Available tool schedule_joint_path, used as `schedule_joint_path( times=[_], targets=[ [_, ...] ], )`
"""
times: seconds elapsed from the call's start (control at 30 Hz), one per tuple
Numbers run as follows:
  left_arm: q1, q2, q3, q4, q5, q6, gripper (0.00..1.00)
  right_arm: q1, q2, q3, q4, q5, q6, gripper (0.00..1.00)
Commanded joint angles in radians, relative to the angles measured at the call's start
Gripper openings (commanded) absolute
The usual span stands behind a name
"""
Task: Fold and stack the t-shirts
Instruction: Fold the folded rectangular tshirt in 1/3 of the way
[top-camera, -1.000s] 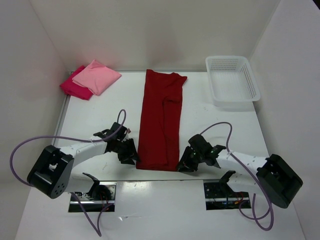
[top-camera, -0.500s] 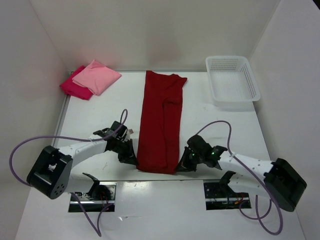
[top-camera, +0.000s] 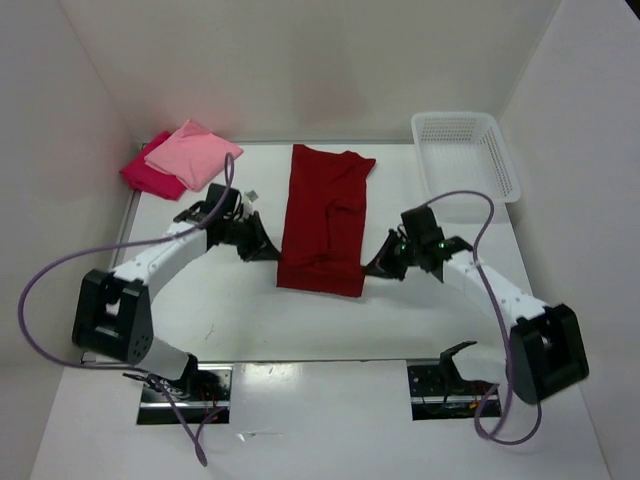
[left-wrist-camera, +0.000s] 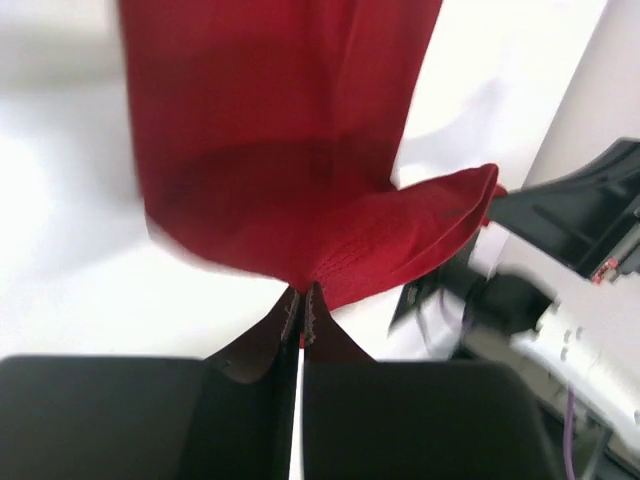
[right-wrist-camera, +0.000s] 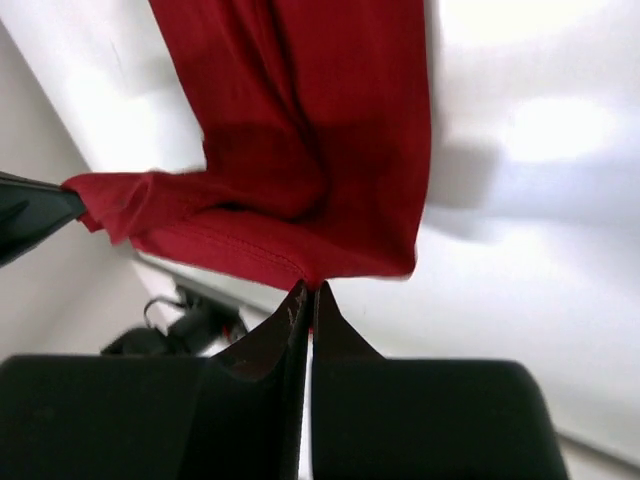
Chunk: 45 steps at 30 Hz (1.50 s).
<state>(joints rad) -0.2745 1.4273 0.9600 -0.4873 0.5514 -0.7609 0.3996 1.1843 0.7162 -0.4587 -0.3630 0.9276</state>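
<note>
The dark red t-shirt (top-camera: 325, 215) lies in a long strip in the table's middle, its near hem lifted and carried toward the far end. My left gripper (top-camera: 274, 252) is shut on the hem's left corner, and the left wrist view shows the red cloth (left-wrist-camera: 290, 190) pinched at its tips (left-wrist-camera: 303, 292). On the right corner my right gripper (top-camera: 372, 268) is shut, the red cloth (right-wrist-camera: 310, 150) caught at its tips (right-wrist-camera: 307, 288). The light pink t-shirt (top-camera: 195, 152) lies folded on the folded crimson-magenta t-shirt (top-camera: 148, 176) at the far left corner.
A white lattice basket (top-camera: 466, 160) stands at the far right against the wall. White walls close the table on the left, back and right. Both arms' purple cables loop over the near half of the table.
Both grippers closed on the shirt's near corners, then lifted and carried the hem away from the bases toward the far end, so the strip now looks much shorter.
</note>
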Motion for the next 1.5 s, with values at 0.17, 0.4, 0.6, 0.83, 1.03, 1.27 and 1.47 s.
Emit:
schedule_joint_path(
  times=[0.17,0.4,0.6,0.83,1.03,1.27,1.47],
  targets=[
    [0.011,0.375,0.347,0.179,-0.117,-0.017,0.00,-0.165,0.436,0.418,0.032,0.021,-0.285,0.00],
    [0.054,0.584,0.517,0.202,-0.180,-0.043,0.00,-0.209,0.684,0.660,0.019,0.021,-0.319,0.00],
    [0.063,0.679,0.592,0.237,-0.202,-0.052,0.00,-0.209,0.846,0.801,0.024,0.059,-0.339,0.00],
    [0.072,0.694,0.644,0.365,-0.174,-0.104,0.10,-0.209,0.934,0.919,0.003,0.096,-0.337,0.00],
    [0.081,0.555,0.547,0.459,-0.212,-0.127,0.37,-0.209,0.836,0.881,0.028,0.105,-0.337,0.40],
    [0.026,0.345,0.307,0.503,-0.234,-0.127,0.34,-0.165,0.626,0.689,0.057,0.114,-0.349,0.38],
    [-0.084,0.335,0.142,0.555,-0.200,-0.169,0.32,0.007,0.653,0.623,0.075,0.114,-0.320,0.03]
  ],
)
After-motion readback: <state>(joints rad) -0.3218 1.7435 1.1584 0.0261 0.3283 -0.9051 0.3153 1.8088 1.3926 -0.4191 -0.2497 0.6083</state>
